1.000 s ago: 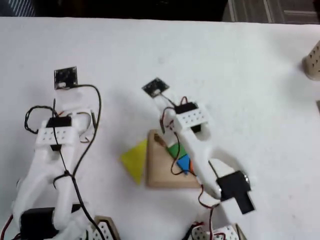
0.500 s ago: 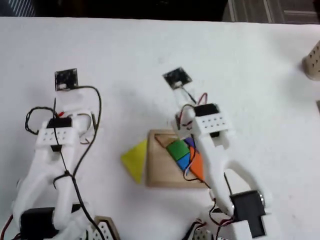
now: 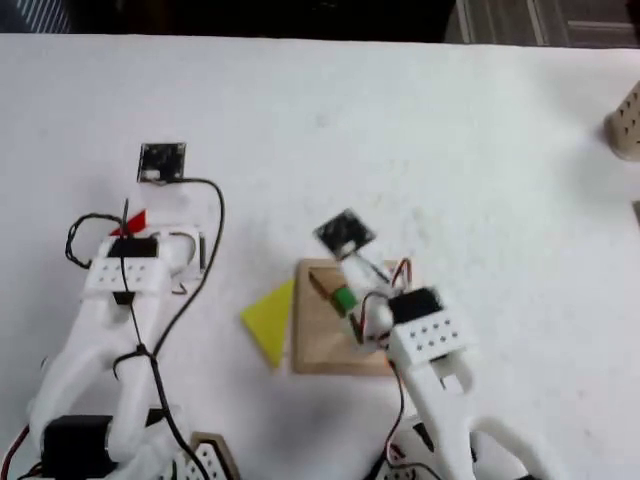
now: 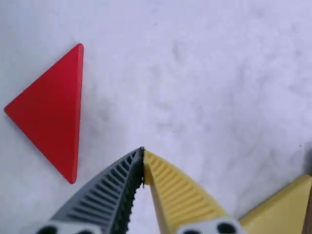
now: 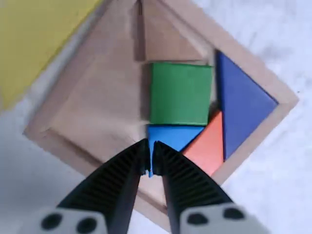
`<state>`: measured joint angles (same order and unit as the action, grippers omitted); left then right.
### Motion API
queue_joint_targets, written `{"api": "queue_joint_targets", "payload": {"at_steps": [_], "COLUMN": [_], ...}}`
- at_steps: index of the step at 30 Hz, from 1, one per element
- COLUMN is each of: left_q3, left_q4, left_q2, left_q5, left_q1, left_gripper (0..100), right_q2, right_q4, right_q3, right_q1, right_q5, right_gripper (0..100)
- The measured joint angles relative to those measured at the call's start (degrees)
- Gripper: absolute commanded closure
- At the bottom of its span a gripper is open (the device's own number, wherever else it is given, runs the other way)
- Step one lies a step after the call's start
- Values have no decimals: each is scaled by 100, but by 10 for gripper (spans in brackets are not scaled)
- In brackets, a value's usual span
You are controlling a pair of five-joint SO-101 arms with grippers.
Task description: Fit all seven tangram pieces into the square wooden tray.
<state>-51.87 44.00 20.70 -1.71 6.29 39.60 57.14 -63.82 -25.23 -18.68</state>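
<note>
Progress stands at roughly 5 of 7. Inside the wooden tray (image 5: 97,117) lie a green square (image 5: 180,92), a dark blue triangle (image 5: 241,102), a light blue piece (image 5: 175,136) and an orange piece (image 5: 207,148), packed against each other along 1 side. A wood-coloured triangle (image 5: 165,39) at the corner beyond the green square looks like the 5th, though I cannot be sure it is a loose piece. About half the tray floor is bare.

Left to place are 2. The yellow triangle (image 3: 268,315) lies on the table touching the tray's outer edge, and the red triangle (image 4: 51,109) lies well apart from the tray, near the left arm.

The right claw (image 5: 150,148) hangs over the light blue piece, its fingers drawn together and gripping nothing. The left claw (image 4: 142,158) is closed and empty over bare table, just beside the red triangle.

The right wrist view lays out the tray's contents piece by piece, whereas from above the right arm covers most of them. The high view relates tray (image 3: 315,340), yellow triangle and red triangle (image 3: 133,220) to each other.
</note>
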Motion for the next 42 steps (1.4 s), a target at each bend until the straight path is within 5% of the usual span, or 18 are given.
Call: {"api": "queue_joint_targets", "payload": {"at_steps": [8,26,42], "left_q3": [0,0,0], "left_q4": [0,0,0], "left_q2": [0,0,0], "left_q5": [0,0,35], "left_q1": [-26,-35,-35], "left_gripper": [977,977,977], "right_q2": [123,-1029,-791], "right_q4": [-141,-475,-475], "right_q3": [-492,-105,-105], "right_q1": [-897,325,378], "right_q5": [-510,-519,-519], "right_gripper": [981,981,981]}}
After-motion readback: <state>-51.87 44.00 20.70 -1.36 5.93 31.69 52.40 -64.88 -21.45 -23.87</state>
